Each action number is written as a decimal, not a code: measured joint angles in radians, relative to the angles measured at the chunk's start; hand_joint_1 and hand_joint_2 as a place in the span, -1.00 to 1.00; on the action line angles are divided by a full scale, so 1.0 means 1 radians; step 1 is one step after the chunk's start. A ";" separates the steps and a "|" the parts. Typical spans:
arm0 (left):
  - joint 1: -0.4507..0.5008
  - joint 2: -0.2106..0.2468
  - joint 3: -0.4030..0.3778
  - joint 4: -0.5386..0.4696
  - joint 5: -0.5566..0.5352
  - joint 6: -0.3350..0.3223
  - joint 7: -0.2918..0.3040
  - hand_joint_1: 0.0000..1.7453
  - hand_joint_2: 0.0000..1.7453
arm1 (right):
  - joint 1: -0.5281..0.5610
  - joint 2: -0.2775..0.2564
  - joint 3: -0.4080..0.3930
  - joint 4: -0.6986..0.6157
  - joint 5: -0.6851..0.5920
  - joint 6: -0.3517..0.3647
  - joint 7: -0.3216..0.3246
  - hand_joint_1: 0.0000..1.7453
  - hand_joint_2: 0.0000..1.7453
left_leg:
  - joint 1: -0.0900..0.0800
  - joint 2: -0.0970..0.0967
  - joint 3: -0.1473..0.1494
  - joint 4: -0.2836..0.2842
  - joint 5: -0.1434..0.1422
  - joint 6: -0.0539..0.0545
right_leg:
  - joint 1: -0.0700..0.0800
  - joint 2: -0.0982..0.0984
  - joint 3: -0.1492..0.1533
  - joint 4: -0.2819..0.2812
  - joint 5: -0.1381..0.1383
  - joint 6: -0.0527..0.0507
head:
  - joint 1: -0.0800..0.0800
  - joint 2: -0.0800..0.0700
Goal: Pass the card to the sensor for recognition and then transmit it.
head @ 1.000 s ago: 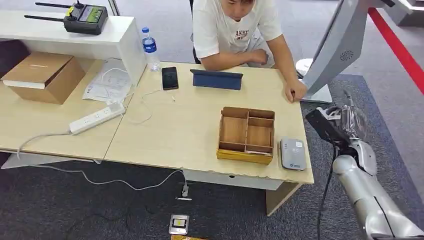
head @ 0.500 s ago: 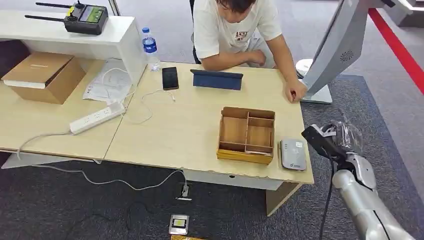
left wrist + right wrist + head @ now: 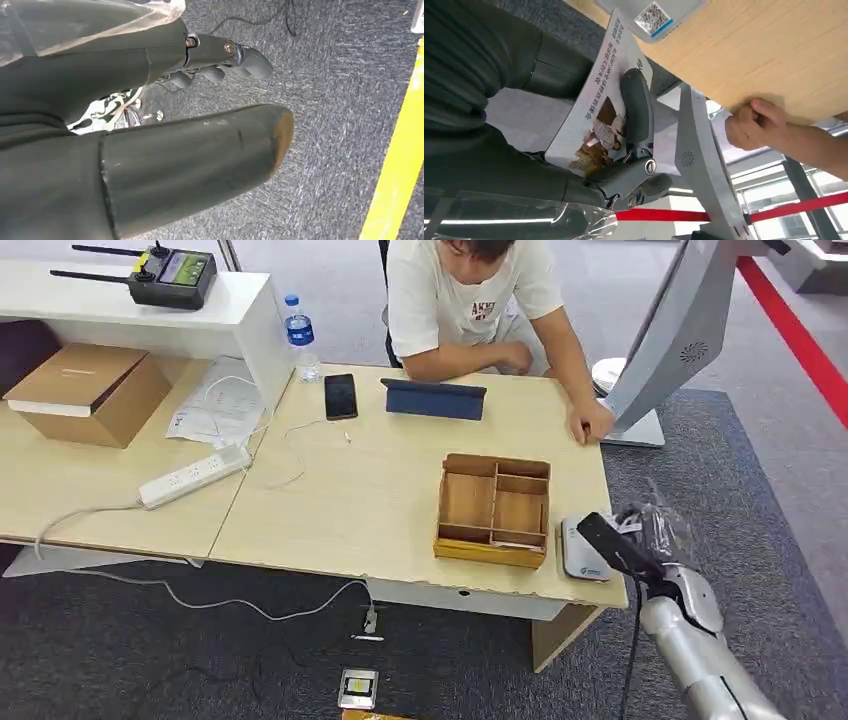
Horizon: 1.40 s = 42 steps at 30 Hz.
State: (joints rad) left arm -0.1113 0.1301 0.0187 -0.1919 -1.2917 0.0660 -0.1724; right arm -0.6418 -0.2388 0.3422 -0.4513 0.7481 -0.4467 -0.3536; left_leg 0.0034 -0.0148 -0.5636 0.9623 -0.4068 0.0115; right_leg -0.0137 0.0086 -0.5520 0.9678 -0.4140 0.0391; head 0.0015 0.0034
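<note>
The right robot hand [image 3: 640, 540] hangs at the desk [image 3: 380, 490] corner, just beside the card reader [image 3: 582, 550]. The wooden tray [image 3: 494, 508] stands close on the reader's other side. Behind, a person's hand [image 3: 590, 423] and a grey stand [image 3: 660, 340] border the open strip of desk

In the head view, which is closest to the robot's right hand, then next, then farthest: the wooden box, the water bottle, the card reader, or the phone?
From the right hand:
1. Card reader, right beside it at the table's right edge.
2. Wooden box, just left of the reader.
3. Phone, far side of the table.
4. Water bottle, farther back and left.
</note>
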 joint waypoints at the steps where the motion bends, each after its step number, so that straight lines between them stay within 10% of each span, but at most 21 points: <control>1: 0.000 0.000 0.000 0.000 -0.002 0.000 0.000 -1.00 -1.00 | 0.002 0.000 0.000 0.000 0.000 0.000 0.001 1.00 1.00 | 0.000 0.000 0.000 0.000 0.000 0.000 | 0.000 0.000 0.000 0.000 0.000 0.000 | 0.000 0.000; 42: 0.000 0.000 -0.003 0.000 -0.034 0.012 -0.009 -1.00 -1.00 | 0.082 0.040 -0.008 -0.031 0.072 0.042 0.007 1.00 1.00 | 0.000 0.000 0.000 0.000 0.000 0.000 | 0.000 0.000 0.000 0.000 0.000 0.000 | 0.000 0.000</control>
State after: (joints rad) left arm -0.1113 0.1297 0.0156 -0.1919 -1.3260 0.0778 -0.1812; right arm -0.5594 -0.1991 0.3346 -0.4826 0.8202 -0.4047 -0.3464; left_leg 0.0035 -0.0147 -0.5637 0.9622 -0.4068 0.0115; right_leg -0.0136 0.0086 -0.5519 0.9678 -0.4141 0.0390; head 0.0015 0.0031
